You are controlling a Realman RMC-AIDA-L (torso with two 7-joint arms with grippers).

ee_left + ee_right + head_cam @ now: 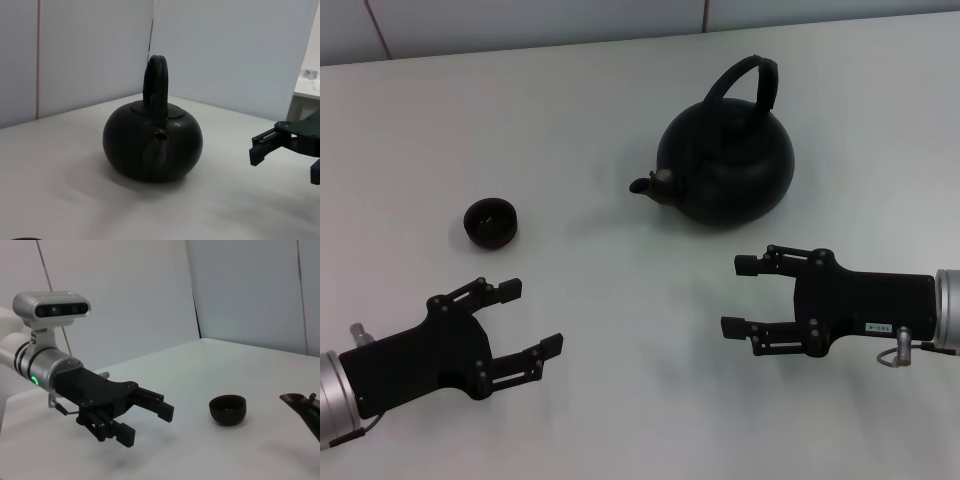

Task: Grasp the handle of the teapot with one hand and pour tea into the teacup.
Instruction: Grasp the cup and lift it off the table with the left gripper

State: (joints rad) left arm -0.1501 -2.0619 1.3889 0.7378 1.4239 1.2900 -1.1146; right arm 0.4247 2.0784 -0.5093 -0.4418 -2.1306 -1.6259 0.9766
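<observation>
**Both hands open, nothing held**

The right hand point(742, 296) hovers wide open and empty, just in front of the teapot point(725, 165), whose handle point(745, 80) arches upright. The left hand point(533, 318), also spread and empty, sits near the teacup point(490, 222) on the white worktop point(620, 400).

We get soft, even overhead light on the white tabletop point(620, 400). The teapot point(725, 165) and cup point(490, 222) cast only faint, diffuse shadows. There's a mild sheen on the teapot's top, and everything looks slightly soft.
</observation>
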